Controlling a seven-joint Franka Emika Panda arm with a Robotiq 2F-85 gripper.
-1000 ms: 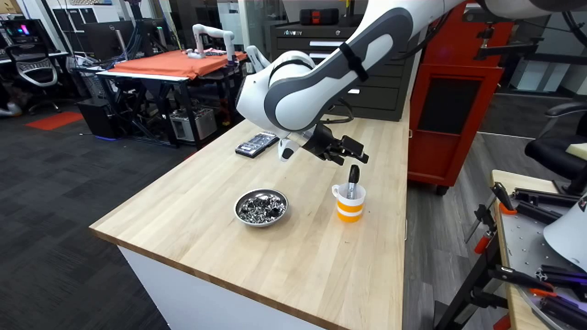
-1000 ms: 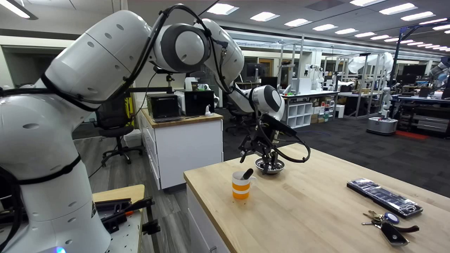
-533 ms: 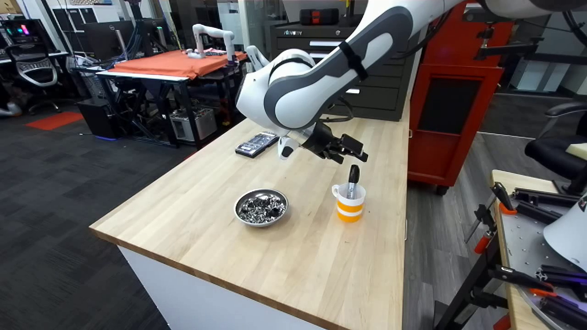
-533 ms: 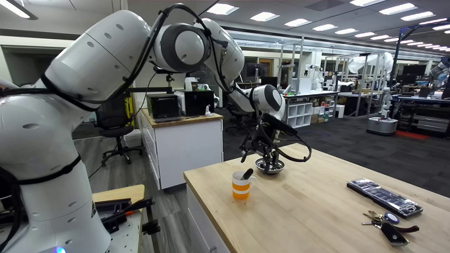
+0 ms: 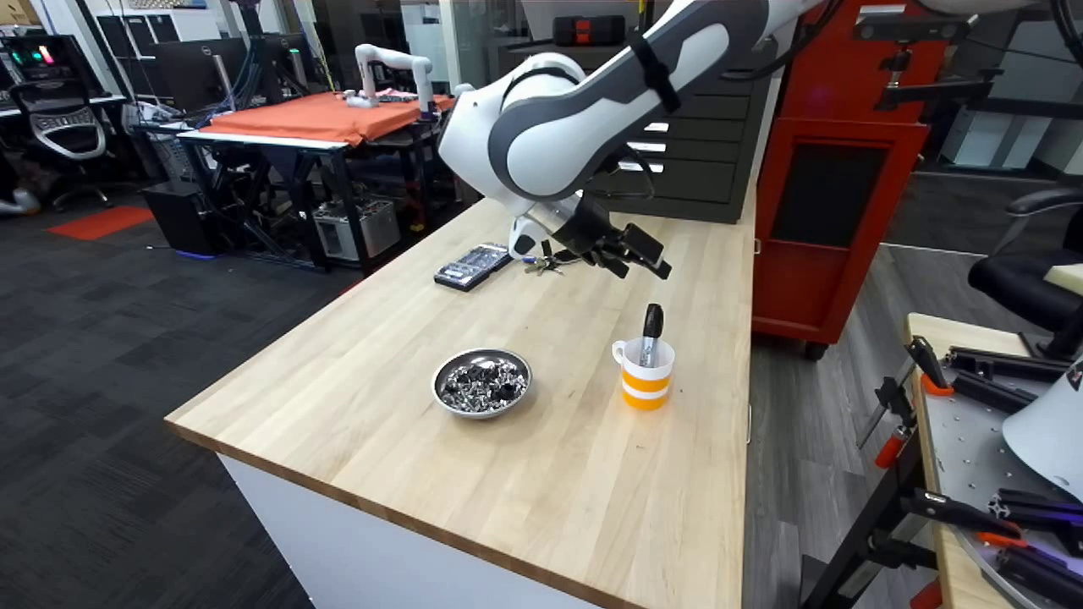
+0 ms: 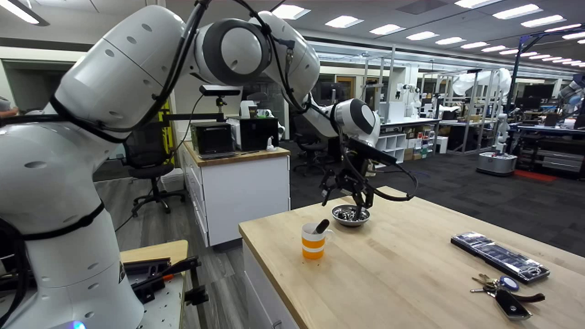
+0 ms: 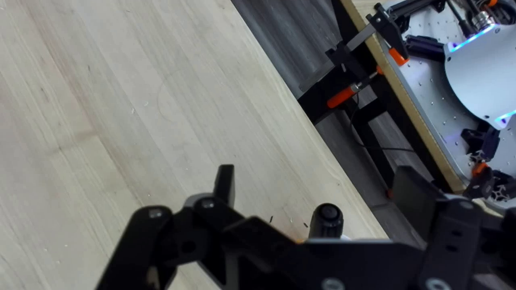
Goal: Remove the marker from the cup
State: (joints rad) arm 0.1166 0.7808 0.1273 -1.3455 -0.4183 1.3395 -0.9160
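orange-banded white cup [image 5: 645, 385], black and silver marker [image 5: 651, 333], black end effector [image 7: 318, 191], pale grained tabletop [image 5: 550, 482]

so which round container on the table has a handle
The orange and white cup holding the marker: a handle juts from its side, while the metal bowl shows none.

Marker [image 5: 651, 335] in cup [image 5: 646, 386] on table [image 5: 550, 482]; bowl [image 5: 481, 414] on table near cup
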